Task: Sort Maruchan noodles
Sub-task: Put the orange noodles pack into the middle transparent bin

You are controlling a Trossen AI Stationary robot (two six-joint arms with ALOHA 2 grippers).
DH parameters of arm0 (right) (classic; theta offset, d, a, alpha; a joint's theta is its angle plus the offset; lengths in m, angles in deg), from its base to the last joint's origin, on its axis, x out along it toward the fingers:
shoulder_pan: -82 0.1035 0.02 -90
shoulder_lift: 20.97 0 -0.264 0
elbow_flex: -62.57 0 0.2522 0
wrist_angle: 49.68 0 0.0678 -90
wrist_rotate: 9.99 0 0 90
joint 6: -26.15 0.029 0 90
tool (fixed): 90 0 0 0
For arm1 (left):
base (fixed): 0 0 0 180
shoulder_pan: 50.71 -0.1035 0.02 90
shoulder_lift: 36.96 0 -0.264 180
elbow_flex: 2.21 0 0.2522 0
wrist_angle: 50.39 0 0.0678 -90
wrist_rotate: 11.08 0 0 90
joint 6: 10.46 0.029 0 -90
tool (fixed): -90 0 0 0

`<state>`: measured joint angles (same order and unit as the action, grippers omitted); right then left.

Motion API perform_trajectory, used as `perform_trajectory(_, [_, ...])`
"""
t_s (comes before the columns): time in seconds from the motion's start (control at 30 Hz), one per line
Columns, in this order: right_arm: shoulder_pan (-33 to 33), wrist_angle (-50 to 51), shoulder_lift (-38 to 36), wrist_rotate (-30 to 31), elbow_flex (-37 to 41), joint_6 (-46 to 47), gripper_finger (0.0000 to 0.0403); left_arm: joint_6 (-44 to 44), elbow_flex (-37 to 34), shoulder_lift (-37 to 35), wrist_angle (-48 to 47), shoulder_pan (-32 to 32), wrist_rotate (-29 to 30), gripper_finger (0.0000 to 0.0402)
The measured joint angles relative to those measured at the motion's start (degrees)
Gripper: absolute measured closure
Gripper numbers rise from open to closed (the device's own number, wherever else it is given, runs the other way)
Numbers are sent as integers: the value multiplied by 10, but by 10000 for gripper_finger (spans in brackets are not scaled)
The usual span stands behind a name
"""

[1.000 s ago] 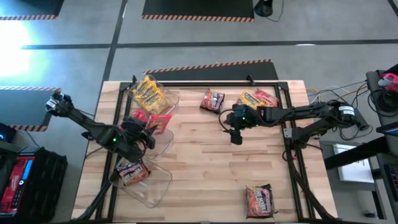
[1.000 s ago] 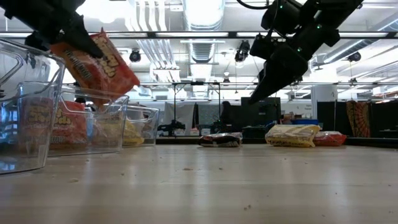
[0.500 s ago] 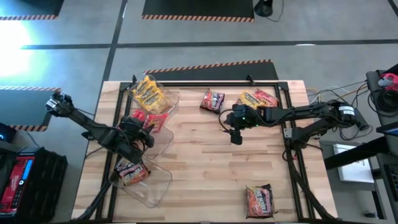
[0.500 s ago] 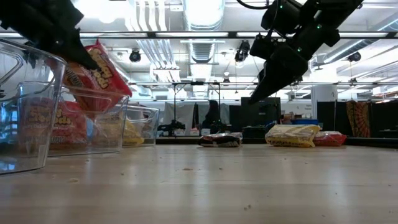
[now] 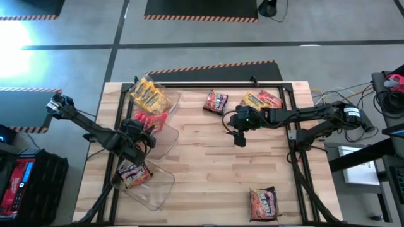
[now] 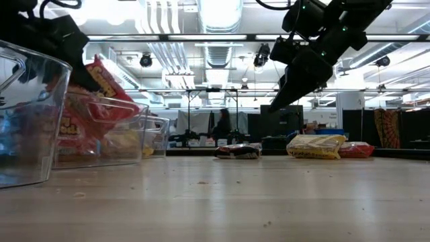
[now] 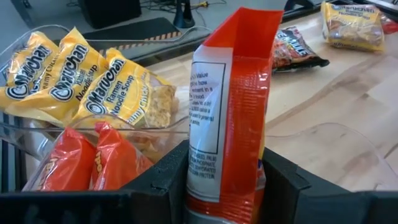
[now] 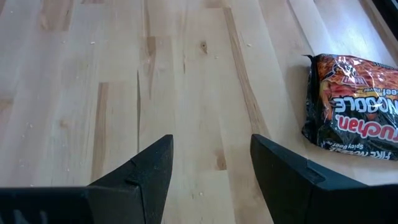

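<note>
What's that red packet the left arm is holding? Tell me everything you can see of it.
It is a red-orange ramen packet of shiny, crinkly plastic, with a white panel of small print on its side. It stands upright, on edge, pinched near its lower end between the two dark fingers of the left pincer. It hangs over a clear plastic bin that already holds other orange packets. Beyond sits a bin of yellow Maruchan packets.

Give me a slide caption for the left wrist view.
Left hand grips a red noodle packet above bins of sorted ramen.
</note>
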<state>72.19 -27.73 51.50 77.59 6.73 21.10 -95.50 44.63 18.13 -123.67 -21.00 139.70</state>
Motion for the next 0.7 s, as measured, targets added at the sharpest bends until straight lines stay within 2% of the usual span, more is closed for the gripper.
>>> perform_trajectory(0.47, [0,0,0,0,0,0,199,-64,-28,0,3,0,-50,272])
perform_trajectory(0.7, [0,0,0,0,0,1,199,-77,-29,1,0,-1,-83,237])
